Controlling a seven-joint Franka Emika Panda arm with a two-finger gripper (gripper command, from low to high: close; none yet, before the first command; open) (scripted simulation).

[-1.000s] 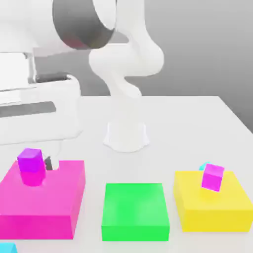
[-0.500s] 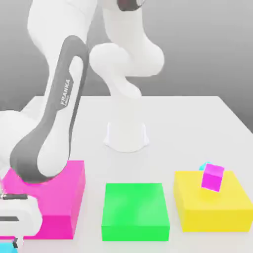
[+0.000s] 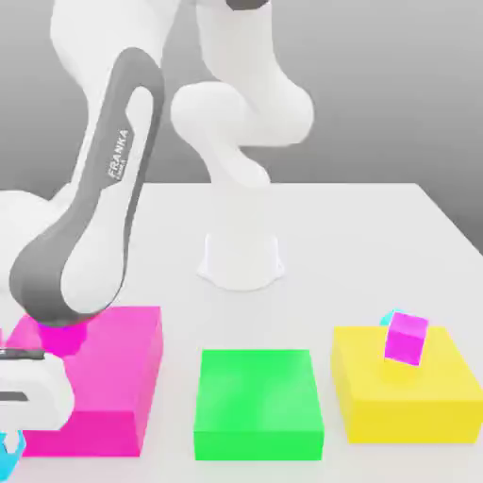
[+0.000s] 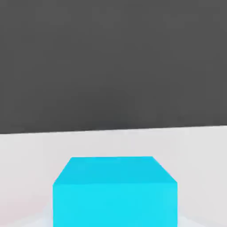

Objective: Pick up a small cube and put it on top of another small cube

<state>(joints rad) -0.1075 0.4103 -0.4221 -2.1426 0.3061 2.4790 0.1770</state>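
Note:
At the near corner on the exterior view's left, a tiny cyan small cube [image 3: 8, 457] sits just under the white hand, and my gripper [image 3: 9, 441] is shut on it. The same small cube [image 4: 115, 191] looms large and close in the hand view, above the white table. A second cyan small cube [image 3: 388, 319] peeks out behind a magenta cube [image 3: 407, 339] at the far edge of the yellow block [image 3: 406, 396], on the exterior view's right.
Three wide flat blocks stand in a row near the front: pink block [image 3: 108, 377], green block [image 3: 257, 401] and the yellow one. The arm's grey and white link [image 3: 90, 236] leans over the pink block. The arm's base [image 3: 241, 259] stands behind the green block.
The arm swung down from the pink block to the near left corner. The gripper went from open to shut on the cyan cube, and hand and cube now sit slightly higher.

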